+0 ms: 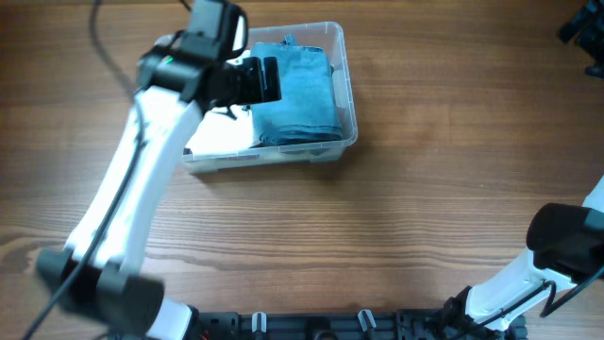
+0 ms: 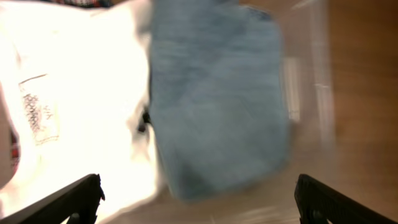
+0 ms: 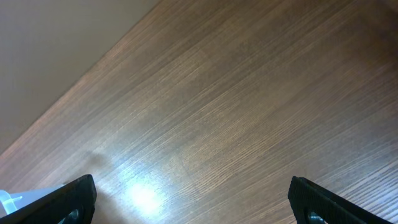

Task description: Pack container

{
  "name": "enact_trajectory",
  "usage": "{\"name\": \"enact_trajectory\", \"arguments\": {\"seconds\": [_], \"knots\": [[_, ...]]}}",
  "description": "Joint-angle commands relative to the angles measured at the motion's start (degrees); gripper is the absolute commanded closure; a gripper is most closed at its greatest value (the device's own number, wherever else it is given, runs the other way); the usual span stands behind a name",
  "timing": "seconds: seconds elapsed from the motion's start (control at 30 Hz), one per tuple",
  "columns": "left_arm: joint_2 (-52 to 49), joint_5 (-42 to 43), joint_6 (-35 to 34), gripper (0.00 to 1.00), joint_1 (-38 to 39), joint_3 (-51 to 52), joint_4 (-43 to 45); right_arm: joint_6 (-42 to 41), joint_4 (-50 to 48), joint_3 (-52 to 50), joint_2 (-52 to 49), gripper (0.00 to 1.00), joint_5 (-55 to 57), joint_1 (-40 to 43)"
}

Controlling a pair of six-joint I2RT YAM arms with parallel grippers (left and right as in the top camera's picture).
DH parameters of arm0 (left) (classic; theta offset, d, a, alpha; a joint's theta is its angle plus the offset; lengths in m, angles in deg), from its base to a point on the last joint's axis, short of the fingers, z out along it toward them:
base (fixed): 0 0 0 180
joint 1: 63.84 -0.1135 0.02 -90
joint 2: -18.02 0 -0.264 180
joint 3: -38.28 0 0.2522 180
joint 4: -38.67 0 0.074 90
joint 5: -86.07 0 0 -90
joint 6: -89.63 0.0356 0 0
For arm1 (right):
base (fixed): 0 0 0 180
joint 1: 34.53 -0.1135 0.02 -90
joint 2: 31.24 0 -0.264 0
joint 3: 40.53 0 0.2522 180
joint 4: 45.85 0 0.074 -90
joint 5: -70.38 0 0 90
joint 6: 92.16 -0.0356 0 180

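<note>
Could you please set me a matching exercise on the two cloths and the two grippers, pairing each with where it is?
Things:
1. blue cloth
2. white cloth
3. left gripper
4. right gripper

Places:
A. open, over bare table
B. in the left half of the container
C. open, above the container
D. in the right half of the container

Pairs: 1-D; 2-B; 3-C; 4-A

Clear see-through container (image 1: 349, 94), mid-blue cloth (image 1: 297, 94), bright white cloth (image 1: 222, 140) bearing a small dark-printed label (image 2: 38, 109), perhaps a red check pattern at its blurred edge, brown streaked wood-grain table (image 1: 377, 217), white left arm (image 1: 142, 179) with black joints.
</note>
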Motion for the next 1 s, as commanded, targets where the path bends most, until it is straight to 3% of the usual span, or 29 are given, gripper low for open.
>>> {"name": "enact_trajectory", "arguments": {"seconds": [0.0, 0.13, 0.3, 0.43, 0.67, 0.97], "knots": [[8.0, 4.5, -0.1, 0.00, 0.0, 0.2, -3.9, -0.4, -0.1, 0.0, -0.4, 0.00, 0.6, -0.1], [12.2, 4.5, -0.1, 0.00, 0.0, 0.2, -4.8, -0.4, -0.1, 0.0, -0.4, 0.00, 0.6, -0.1], [14.8, 1.4, -0.3, 0.00, -0.6, 0.2, -13.8, -0.4, -0.1, 0.0, -0.4, 0.00, 0.6, -0.1], [16.4, -1.7, 0.6, 0.00, -1.7, 0.2, -10.8, -0.4, -0.1, 0.0, -0.4, 0.00, 0.6, -0.1], [22.7, -2.4, 9.2, 0.00, -1.9, 9.2, 11.5, -0.4, -0.1, 0.0, -0.4, 0.00, 0.6, -0.1], [44.1, 3.2, 9.1, 0.00, -10.0, 39.3, 36.3, -0.4, -0.1, 0.1, -0.4, 0.00, 0.6, -0.1]]}}
